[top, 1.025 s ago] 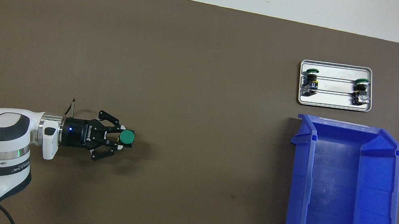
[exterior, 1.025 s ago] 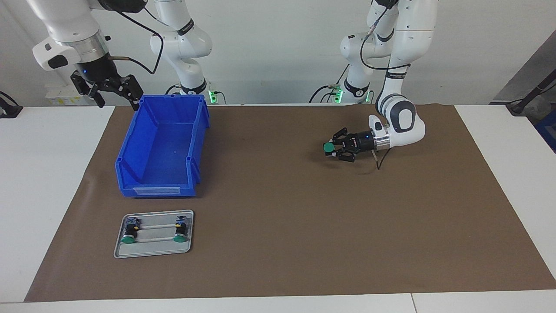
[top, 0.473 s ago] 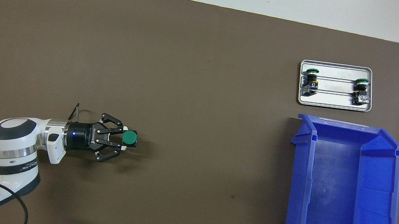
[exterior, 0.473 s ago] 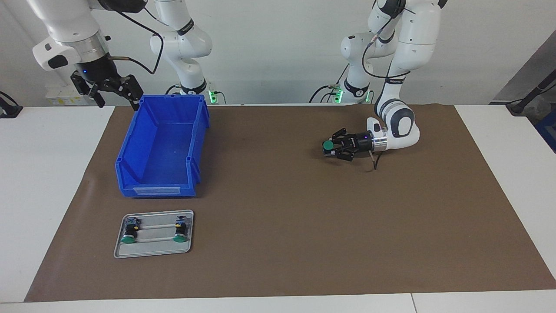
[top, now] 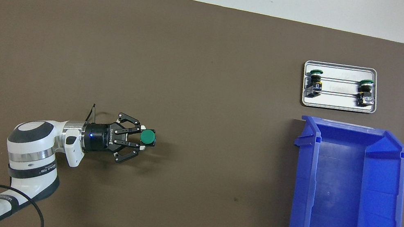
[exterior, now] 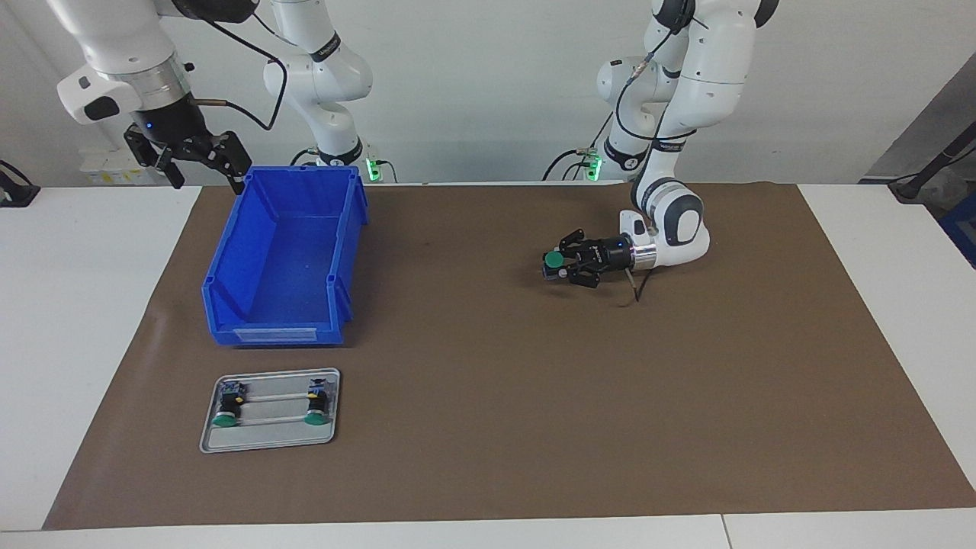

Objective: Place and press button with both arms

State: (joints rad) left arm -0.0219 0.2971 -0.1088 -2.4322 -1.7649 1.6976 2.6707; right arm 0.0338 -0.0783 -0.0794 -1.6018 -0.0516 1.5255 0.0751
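Carried toward the blue bin (exterior: 286,255) since a second ago, the green-capped button (exterior: 553,260) sits clamped in the left gripper (exterior: 559,264) over the brown mat (exterior: 534,396), at 3 o'clock of the bin in the facing view, while the right gripper (exterior: 200,169) waits, fingers apart.

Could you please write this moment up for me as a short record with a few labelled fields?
left gripper: shut on the button, low over the brown mat
right gripper: open, raised beside the blue bin, waiting
blue bin: empty
tray: holds two other buttons, farther from the robots than the bin
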